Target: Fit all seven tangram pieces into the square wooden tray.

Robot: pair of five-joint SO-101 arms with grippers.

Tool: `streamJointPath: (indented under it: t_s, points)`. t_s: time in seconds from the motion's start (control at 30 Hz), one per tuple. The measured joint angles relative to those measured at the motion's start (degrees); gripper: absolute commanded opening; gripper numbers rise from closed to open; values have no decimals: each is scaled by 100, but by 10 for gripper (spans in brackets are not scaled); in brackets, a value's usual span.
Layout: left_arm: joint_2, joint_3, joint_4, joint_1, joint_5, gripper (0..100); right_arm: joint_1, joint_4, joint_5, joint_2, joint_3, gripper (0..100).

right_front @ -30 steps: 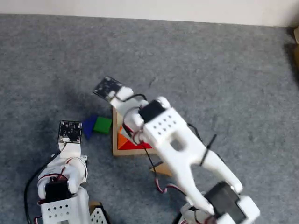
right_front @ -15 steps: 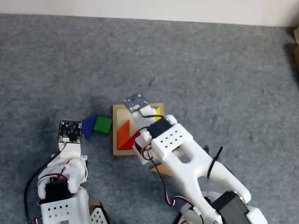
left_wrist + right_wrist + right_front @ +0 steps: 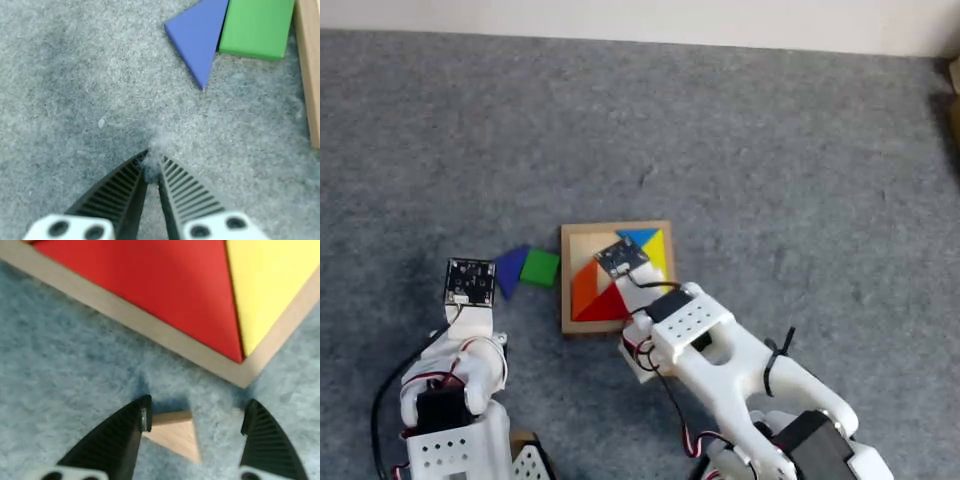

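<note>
Just outside the tray (image 3: 150,327) corner, a plain wooden triangle (image 3: 175,432) is straddled by the wide-spread right claw (image 3: 197,417); the left claw (image 3: 154,162) is held pinched together near the blue triangle (image 3: 202,35).

Surface: grey felt-like carpet (image 3: 800,150) over the whole work area, left to right and near to far. The fibrous nap is plain in the close wrist views.
Far edge: pale off-white strip (image 3: 620,20) runs the full width; wall or board, cannot tell.
Far right: sliver of a tan object (image 3: 954,75), cut off at the edge.
Light: even and diffuse, with soft shadows.
</note>
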Motion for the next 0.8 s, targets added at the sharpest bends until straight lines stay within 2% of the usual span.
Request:
streamJointPath:
  t_s: [0.2,0.53,0.8]
  points:
    - [0,0,0,0,0,7,0,-62,0,-44,158,286]
    - [0,0,0,0,0,7,0,457,9,-141,158,286]
    - [0,0,0,0,0,7,-369,545,18,-1363,369,286]
